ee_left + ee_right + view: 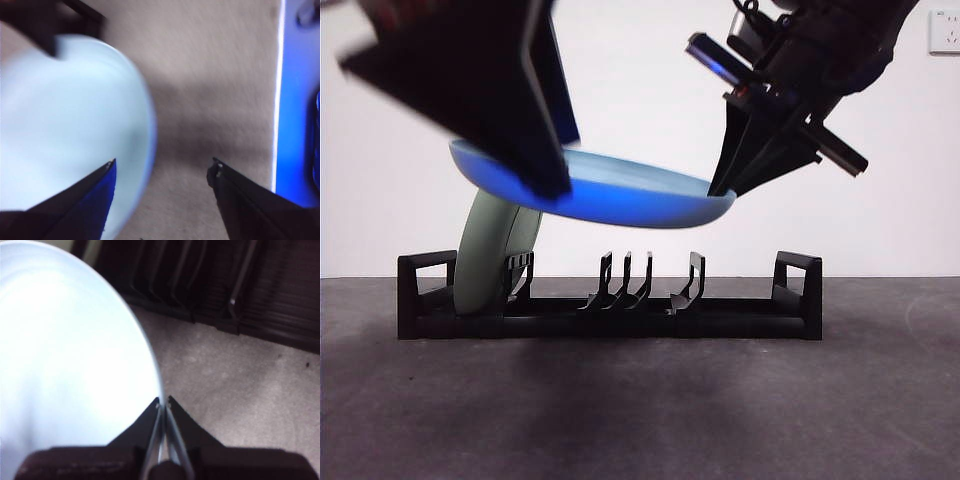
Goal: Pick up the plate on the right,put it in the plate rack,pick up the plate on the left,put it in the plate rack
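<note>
A light blue plate (620,195) hangs tilted in the air above the black plate rack (740,315). My right gripper (720,188) is shut on the plate's right rim; the right wrist view shows its jaws (164,402) pinching the edge of the blue plate (65,350), with the rack's prongs (225,285) beyond. At the plate's left rim is my left gripper (548,180), blurred. It stands open in the left wrist view (163,164), one jaw over the blue plate (65,125). A pale green plate (490,250) stands upright in the rack's left end.
The rack sits on a dark grey table (640,410) in front of a white wall. Several divider prongs (625,280) in the rack's middle and right hold nothing. A wall socket (945,30) is at the top right.
</note>
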You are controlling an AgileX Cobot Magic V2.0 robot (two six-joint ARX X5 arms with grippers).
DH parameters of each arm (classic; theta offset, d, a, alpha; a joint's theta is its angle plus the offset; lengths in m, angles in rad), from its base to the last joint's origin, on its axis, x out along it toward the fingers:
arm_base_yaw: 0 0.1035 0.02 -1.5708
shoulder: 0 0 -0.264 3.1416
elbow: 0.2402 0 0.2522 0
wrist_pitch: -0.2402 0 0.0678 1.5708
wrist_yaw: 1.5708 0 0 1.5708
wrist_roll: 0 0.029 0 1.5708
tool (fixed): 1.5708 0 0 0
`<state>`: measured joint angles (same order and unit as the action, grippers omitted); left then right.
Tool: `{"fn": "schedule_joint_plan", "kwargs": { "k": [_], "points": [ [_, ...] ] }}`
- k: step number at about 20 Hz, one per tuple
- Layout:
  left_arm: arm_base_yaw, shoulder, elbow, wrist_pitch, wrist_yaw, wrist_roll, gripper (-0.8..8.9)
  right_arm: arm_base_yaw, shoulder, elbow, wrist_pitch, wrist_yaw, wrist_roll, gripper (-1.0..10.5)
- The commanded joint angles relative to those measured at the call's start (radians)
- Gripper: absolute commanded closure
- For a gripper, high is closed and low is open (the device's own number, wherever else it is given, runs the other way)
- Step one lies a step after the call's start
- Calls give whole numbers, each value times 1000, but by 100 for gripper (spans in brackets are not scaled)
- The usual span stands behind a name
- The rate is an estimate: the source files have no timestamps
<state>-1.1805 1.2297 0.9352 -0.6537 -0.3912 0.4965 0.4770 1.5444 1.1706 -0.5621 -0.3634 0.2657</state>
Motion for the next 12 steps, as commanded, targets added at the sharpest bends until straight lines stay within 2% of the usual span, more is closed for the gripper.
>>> {"fn": "schedule_joint_plan", "kwargs": {
  "k": [1, 4, 7, 10, 12],
  "points": [
    [6, 52, 2, 24, -16, 6, 500, 1, -34, -2, -2, -4, -5, 958],
    [11, 77, 2, 95, -55, 6, 500, 1, -64, -2, -25, -4, -13, 958],
    [20, 77, 2, 152, -53, 6, 504, 1, -72, -2, -70, -4, -30, 958],
    [39, 82, 2, 147, -36, 6, 514, 1, -76, -2, -93, -4, -32, 958],
    [51, 84, 2, 137, 19, 5, 540, 1, -81, -2, -99, -4, -36, 958]
  ]
}}
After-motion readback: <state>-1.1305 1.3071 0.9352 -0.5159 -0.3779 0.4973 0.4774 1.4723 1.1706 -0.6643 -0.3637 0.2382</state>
